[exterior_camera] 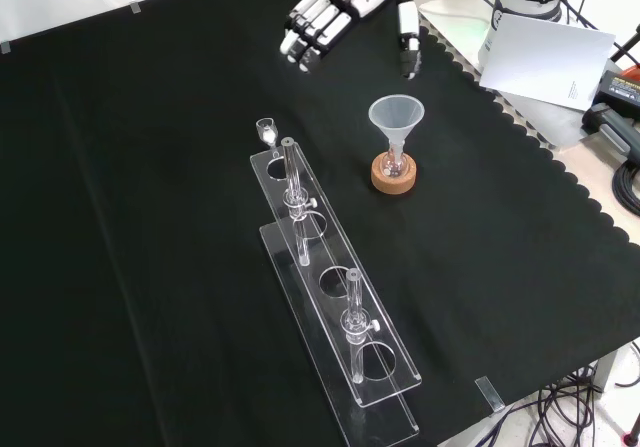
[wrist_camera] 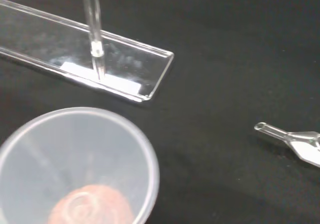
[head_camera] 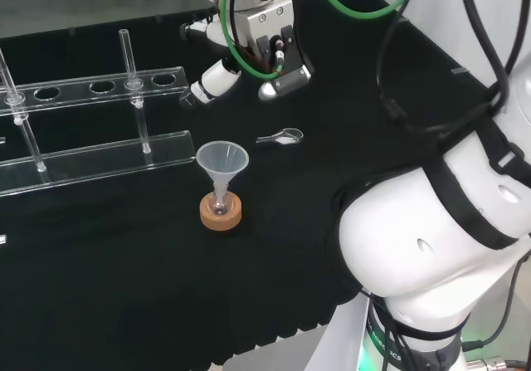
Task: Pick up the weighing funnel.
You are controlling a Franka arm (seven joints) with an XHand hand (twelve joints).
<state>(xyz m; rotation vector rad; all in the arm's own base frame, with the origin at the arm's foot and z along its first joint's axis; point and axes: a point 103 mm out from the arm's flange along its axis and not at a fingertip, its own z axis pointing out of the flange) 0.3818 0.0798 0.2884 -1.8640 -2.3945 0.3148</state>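
The weighing funnel (head_camera: 280, 138), a small clear scoop with a short stem, lies flat on the black cloth to the right of the big funnel in the head view. The wrist view catches it too, weighing funnel (wrist_camera: 296, 141) with its stem end toward the rack. My hand (head_camera: 217, 78) hovers above the cloth just beyond it, fingers straight and holding nothing. From the front, the hand (exterior_camera: 318, 19) comes in at the top edge with its thumb spread apart from the fingers.
The big funnel (head_camera: 221, 160) stands mouth up in a small flask on a cork ring (head_camera: 221, 212); it also looms close as the funnel (wrist_camera: 75, 164). A clear acrylic tube rack (head_camera: 99, 159) with upright tubes lies to the left, seen from the front as the rack (exterior_camera: 335, 307).
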